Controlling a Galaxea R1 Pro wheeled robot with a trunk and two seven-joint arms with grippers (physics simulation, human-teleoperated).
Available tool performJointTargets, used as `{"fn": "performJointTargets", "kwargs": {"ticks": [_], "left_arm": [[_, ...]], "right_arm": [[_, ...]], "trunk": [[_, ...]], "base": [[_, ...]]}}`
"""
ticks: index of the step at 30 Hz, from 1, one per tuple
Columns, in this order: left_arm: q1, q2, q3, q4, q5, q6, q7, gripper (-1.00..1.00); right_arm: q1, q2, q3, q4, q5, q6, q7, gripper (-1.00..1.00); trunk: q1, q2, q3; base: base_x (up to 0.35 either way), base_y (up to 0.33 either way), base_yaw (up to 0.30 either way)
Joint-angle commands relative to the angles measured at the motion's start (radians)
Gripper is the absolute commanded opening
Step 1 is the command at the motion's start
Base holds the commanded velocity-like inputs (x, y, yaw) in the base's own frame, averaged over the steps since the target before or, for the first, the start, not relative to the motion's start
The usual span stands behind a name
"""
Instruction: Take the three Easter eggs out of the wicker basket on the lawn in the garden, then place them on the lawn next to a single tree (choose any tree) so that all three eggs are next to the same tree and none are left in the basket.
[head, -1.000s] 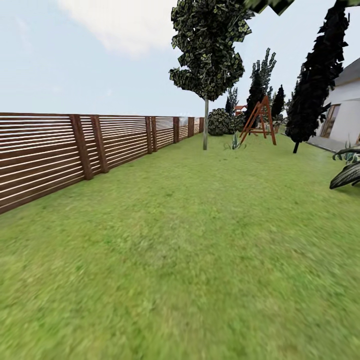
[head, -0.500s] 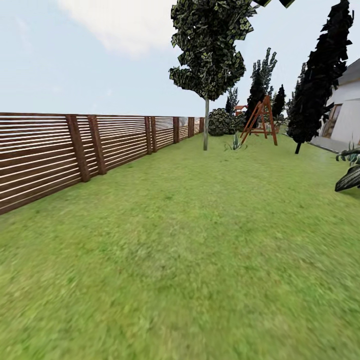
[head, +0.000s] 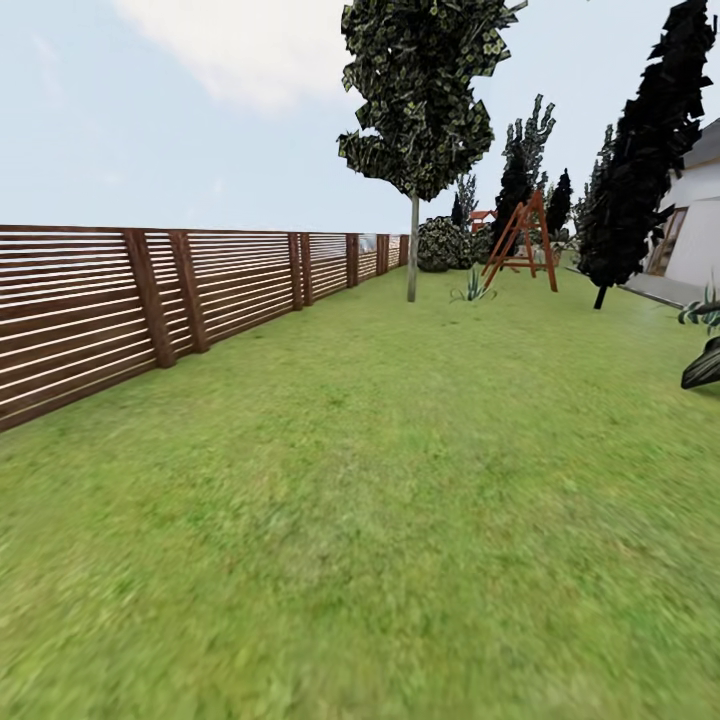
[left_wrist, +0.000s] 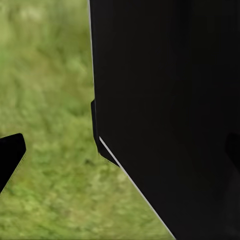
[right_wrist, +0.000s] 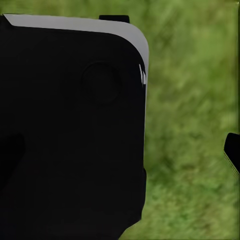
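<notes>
Wide mottled green lawn (head: 380, 480) rolls out ahead in the head view, and along its left side runs the brown horizontal-slat wooden fence (head: 150, 300). Up the yard stands the tree with the straight pale grey-tan trunk and jagged dark green-grey crown (head: 412, 250), rooted in the grass near the fence's far end. Just beyond and to the right of it sits an orange-red A-frame swing (head: 520, 240), then the tall all-black tree (head: 645, 150) beside a white house wall (head: 695, 235). Over on both wrist cameras, a big black robot body panel (left_wrist: 165, 115) blocks most of the picture above blurred grass, so whether either arm's gripper is released or clenched I honestly cannot tell.
</notes>
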Motion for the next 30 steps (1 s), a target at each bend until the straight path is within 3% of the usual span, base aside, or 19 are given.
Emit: {"fn": "performJointTargets", "kwargs": {"ticks": [1, 30], "left_arm": [[0.001, 0.000, 0.000, -0.002, 0.000, 0.000, 0.000, 1.00], [0.001, 0.002, 0.000, -0.003, 0.001, -0.001, 0.000, 1.00]], "right_arm": [[-0.001, 0.000, 0.000, 0.001, 0.000, 0.000, 0.000, 1.00], [-0.001, 0.000, -0.002, 0.001, -0.002, -0.001, 0.000, 1.00]], "trunk": [[0.001, 0.000, -0.001], [0.001, 0.000, -0.001]], "base": [[0.333, 0.000, 0.000], [0.333, 0.000, 0.000]]}}
